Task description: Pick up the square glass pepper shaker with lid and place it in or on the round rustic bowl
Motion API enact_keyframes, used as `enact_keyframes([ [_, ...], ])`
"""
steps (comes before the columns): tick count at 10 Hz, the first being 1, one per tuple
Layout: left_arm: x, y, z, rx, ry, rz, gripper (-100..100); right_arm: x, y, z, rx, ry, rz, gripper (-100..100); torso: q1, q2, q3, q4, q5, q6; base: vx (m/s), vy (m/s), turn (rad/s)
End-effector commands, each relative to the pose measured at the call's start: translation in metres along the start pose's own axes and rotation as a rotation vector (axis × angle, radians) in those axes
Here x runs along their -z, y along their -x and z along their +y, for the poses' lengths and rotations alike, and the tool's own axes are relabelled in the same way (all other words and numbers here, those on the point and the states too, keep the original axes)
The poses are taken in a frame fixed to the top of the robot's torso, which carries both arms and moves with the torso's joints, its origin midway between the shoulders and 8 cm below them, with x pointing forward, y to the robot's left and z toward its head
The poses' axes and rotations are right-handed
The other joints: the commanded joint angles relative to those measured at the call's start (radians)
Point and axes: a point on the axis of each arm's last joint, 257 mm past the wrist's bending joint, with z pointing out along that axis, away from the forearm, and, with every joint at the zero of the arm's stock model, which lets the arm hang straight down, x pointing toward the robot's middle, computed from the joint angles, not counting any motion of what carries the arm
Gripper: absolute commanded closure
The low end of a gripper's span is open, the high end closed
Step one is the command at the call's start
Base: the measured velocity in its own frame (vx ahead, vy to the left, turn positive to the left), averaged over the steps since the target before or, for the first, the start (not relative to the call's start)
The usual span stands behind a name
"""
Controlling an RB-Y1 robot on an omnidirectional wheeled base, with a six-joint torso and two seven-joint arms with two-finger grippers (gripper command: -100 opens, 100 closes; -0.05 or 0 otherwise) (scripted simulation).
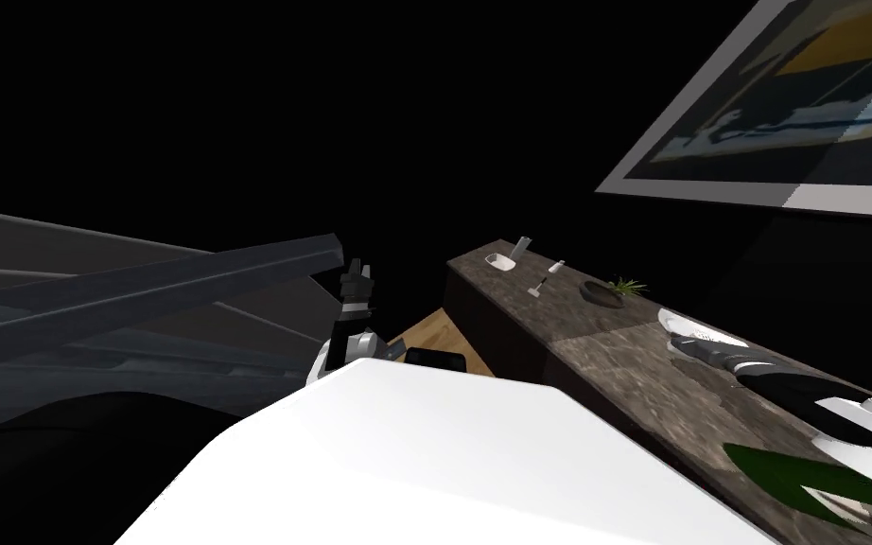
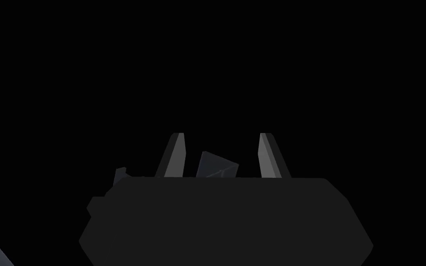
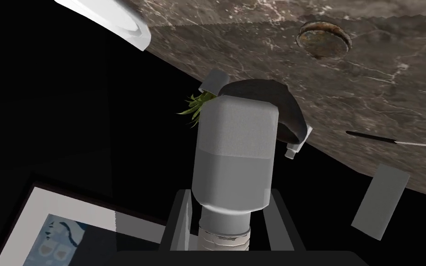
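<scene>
Shaker: up off the surface! The grey, square-bodied pepper shaker [image 3: 235, 152] hangs in the right gripper [image 3: 229, 194], over the marbled brown surface [image 3: 392, 92] that runs along the right side from near to far.
Grip: fingers [image 3: 179, 221] are clamped on the narrow end, one on each side, right by the pale ribbed lid [image 3: 223, 236]. My read is that holding it there leaves the whole body free to go into the bowl first.
Long axis: straight out along the fingers, with the lid end at the palm and the flat base leading.
Pointing: the base aims down at a slant toward a dark rounded thing [image 3: 286, 111] and a green plant tuft [image 3: 193, 108], where the surface's edge meets the black area.
Bowl: the round, rust-rimmed bowl [image 3: 323, 39] sits mouth up on the surface, farther along than the white plate [image 3: 110, 18] and off to one side of the shaker's line. Mouth up, it can take a drop from above, but the hand looks to need a swing across first.
Left gripper [image 2: 221, 138]: raised on the left, well apart from the surface, fingers [image 2: 176, 154] spread with nothing held. It is likely parked clear of the working arm.
Farther along: a thin dark-handled utensil [image 3: 392, 139] and a grey slab [image 3: 380, 201], both well apart from the bowl.
</scene>
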Motion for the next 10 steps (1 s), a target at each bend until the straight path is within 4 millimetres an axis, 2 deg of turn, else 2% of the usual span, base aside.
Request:
enact_keyframes([
  [1, 0.0, 0.0, 0.0, 0.0, 0.0, 0.0, 0, 0.002, -0.002, -0.005, -0.026, -0.01, 0.011, 100, 0.0, 0.0, 0.0, 0.0, 0.0, 0.0, 0.063, -0.111, 0.153],
  [3, 0.0, 0.0, 0.0, 0.0, 0.0, 0.0, 0, 0.006, -0.013, -0.021, -0.063, -0.047, 0.05, 100, 0.0, 0.003, 0.001, 0.001, -0.001, 0.002, 0.085, -0.116, 0.266],
  [4, 0.0, 0.0, 0.0, 0.0, 0.0, 0.0, 0, 0.006, -0.013, -0.021, -0.075, -0.047, 0.05, 100, -0.001, 0.0, 0.0, 0.0, 0.0, 0.001, 0.078, -0.116, 0.13],
  [6, 0.0, 0.0, 0.0, 0.0, 0.0, 0.0, 0, 0.012, -0.023, -0.038, -0.114, -0.087, 0.084, 100, 0.0, 0.002, 0.001, 0.001, -0.001, 0.003, 0.075, -0.117, 0.27],
  [7, 0.0, 0.0, 0.0, 0.0, 0.0, 0.0, 0, 0.012, -0.023, -0.038, -0.122, -0.087, 0.084, 100, 0.0, 0.001, 0.0, 0.0, -0.001, 0.001, 0.063, -0.095, 0.124],
  [10, 0.0, 0.0, 0.0, 0.0, 0.0, 0.0, 0, 0.021, -0.034, -0.06, -0.175, -0.143, 0.122, 100, 0.002, 0.002, 0.001, 0.001, 0.0, 0.002, 0.074, -0.112, 0.245],
])
